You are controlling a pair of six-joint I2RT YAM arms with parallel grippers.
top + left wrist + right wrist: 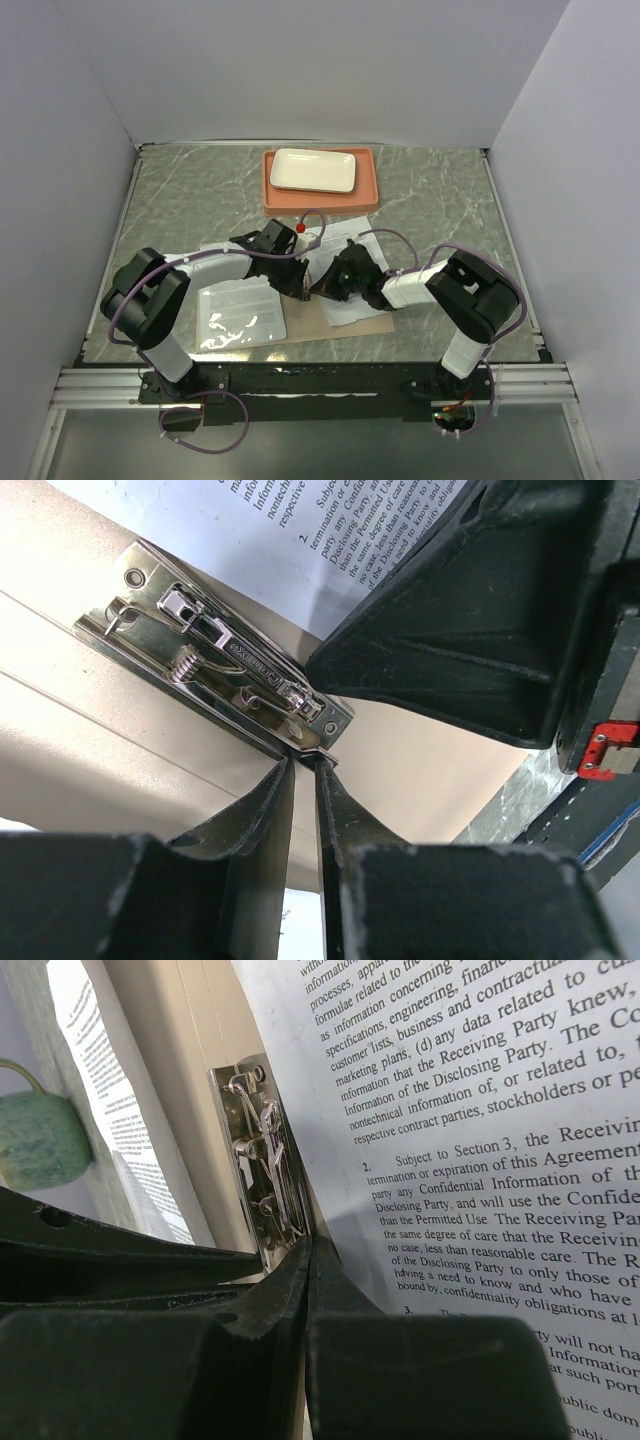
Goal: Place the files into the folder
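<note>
The tan folder lies open at the table's front, its steel clip on the spine. One printed sheet rests on the right half, its edge against the clip. Another sheet lies under the glossy pocket on the left half. My left gripper is nearly shut, its tips pinching the end of the clip's lever. My right gripper is shut, its tips pressed on the sheet's edge beside the clip. Both grippers meet over the spine, the left gripper left of the right gripper.
An orange tray with a white rectangular plate stands behind the folder at the table's back. White walls close in the left, back and right sides. The arms' cables loop over the folder.
</note>
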